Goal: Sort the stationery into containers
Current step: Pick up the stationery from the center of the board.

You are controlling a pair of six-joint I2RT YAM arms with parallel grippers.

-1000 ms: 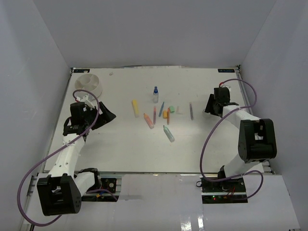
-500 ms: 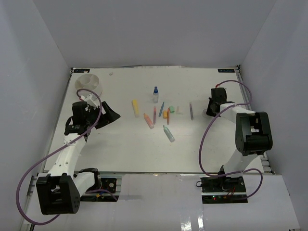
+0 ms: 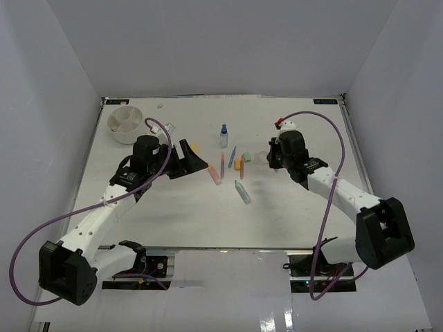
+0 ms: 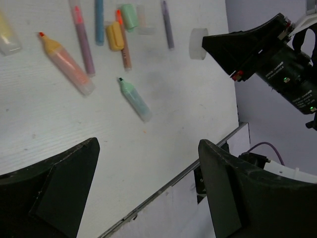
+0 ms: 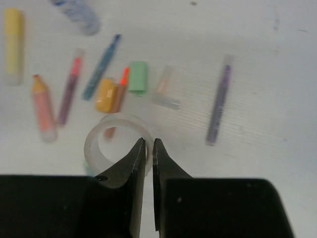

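My right gripper (image 5: 149,144) is shut on the wall of the clear tape ring (image 5: 115,145), one finger inside the ring and one outside, held above the table. From above, this gripper (image 3: 267,158) hovers just right of the scattered stationery. On the table lie a pink marker (image 3: 214,174), a teal marker (image 3: 242,191), thin pens, small eraser blocks (image 5: 138,77) and a blue-capped bottle (image 3: 223,135). My left gripper (image 3: 197,163) is open and empty at the left side of the pile, partly covering a yellow marker (image 5: 13,45). The white divided tub (image 3: 125,123) sits at the far left corner.
A purple pen (image 5: 219,99) lies apart to the right of the pile. An orange eraser (image 4: 115,36) lies against a red-tipped pen. The table's near edge (image 4: 163,183) runs well away from the left gripper's fingers (image 4: 233,183). White walls enclose the table on three sides.
The right gripper shut on the tape ring and swung left from the right side toward the pile with it. The left arm reached right from near the tub to the pile, staying open.
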